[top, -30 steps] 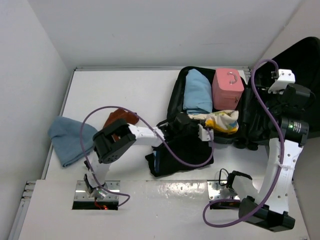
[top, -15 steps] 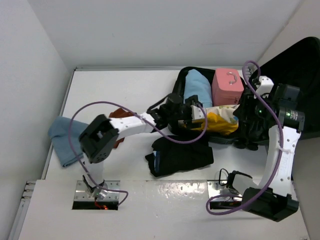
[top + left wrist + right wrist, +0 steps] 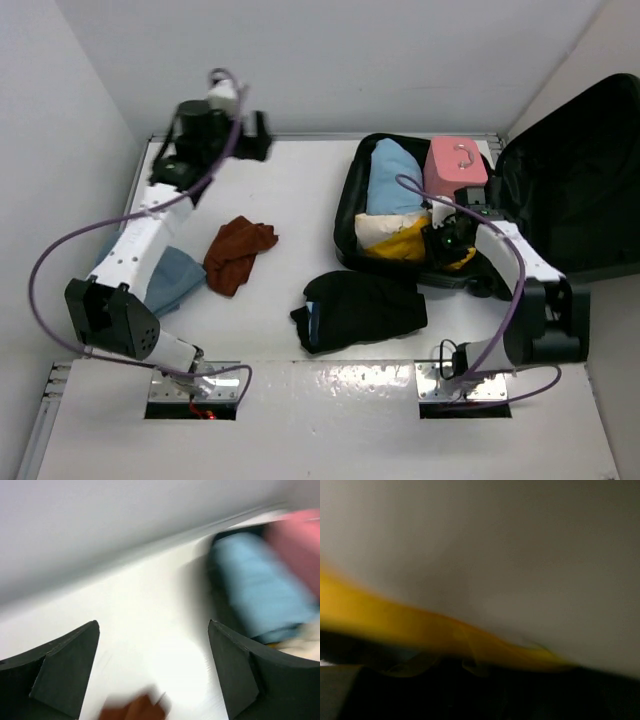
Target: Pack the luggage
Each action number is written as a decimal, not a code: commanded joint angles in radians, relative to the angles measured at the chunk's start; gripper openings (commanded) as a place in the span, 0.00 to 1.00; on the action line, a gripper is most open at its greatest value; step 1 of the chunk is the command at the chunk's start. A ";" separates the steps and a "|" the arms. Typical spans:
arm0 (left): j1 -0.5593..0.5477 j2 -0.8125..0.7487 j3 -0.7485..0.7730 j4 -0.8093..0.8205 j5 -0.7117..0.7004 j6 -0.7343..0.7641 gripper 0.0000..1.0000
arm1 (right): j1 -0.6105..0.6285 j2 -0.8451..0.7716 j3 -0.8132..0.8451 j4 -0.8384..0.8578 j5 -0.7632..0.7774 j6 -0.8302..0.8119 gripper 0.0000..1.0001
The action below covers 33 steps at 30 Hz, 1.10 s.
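On the white table we saw a rust-brown cloth lying crumpled, with a grey-blue cloth just beside it to the left, partly hidden. Nearer the front lay a folded black garment (a strip of blue showed at its left edge). Farther back, a pink case with a handle stood against a light blue bundle, and a yellow and white cloth lay bunched at the bundle's near end.

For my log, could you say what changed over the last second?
The left gripper left the yellow-and-cream cloth in the luggage and swung to the far left, open and empty. The right gripper came down onto that cloth. Pink case and black garment stayed put.
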 commanded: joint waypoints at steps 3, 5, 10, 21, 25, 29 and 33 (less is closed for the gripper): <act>0.388 -0.084 -0.186 -0.475 -0.144 -0.239 0.96 | 0.046 0.118 0.073 0.059 0.134 -0.023 0.45; 0.502 -0.093 -0.242 -0.529 -0.170 -0.260 1.00 | 0.038 0.096 0.129 0.029 0.105 -0.027 0.54; 0.659 -0.083 -0.279 -0.657 -0.254 -0.307 1.00 | 0.026 0.004 0.325 -0.090 -0.074 -0.041 0.81; 1.074 -0.023 -0.332 -0.797 -0.041 -0.020 0.97 | 0.035 -0.064 0.516 -0.249 -0.342 -0.174 0.91; 1.110 -0.013 -0.332 -0.788 -0.050 -0.020 0.93 | 0.046 -0.011 0.557 -0.255 -0.345 -0.151 0.91; 1.139 0.042 -0.377 -0.788 -0.084 -0.052 0.92 | 0.048 0.065 0.616 -0.274 -0.339 -0.132 0.91; 1.197 0.104 -0.388 -0.754 -0.055 -0.040 0.93 | 0.051 0.119 0.689 -0.292 -0.325 -0.135 0.91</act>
